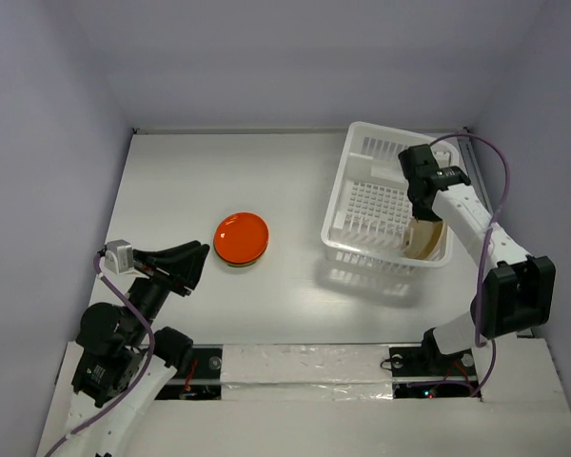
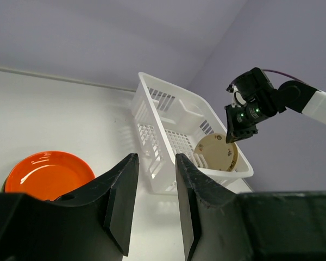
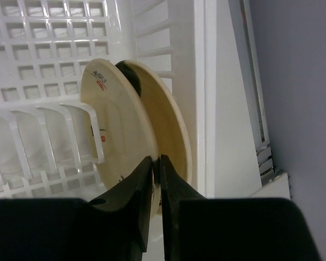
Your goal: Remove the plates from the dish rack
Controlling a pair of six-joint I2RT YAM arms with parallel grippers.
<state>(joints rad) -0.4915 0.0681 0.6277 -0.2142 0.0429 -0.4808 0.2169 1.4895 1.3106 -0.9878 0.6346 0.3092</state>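
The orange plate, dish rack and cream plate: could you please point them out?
orange plate (image 1: 242, 235), top view, centre
dish rack (image 1: 335, 190), top view, left rim
cream plate (image 3: 119, 130), right wrist view, underside

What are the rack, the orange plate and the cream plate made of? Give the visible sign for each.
The rack looks like white plastic, slightly glossy: thin moulded grid and slots. The orange plate is probably plastic or melamine, glossy: bright highlights on its face. The cream plate is probably the same, but duller: a printed mark on its back.
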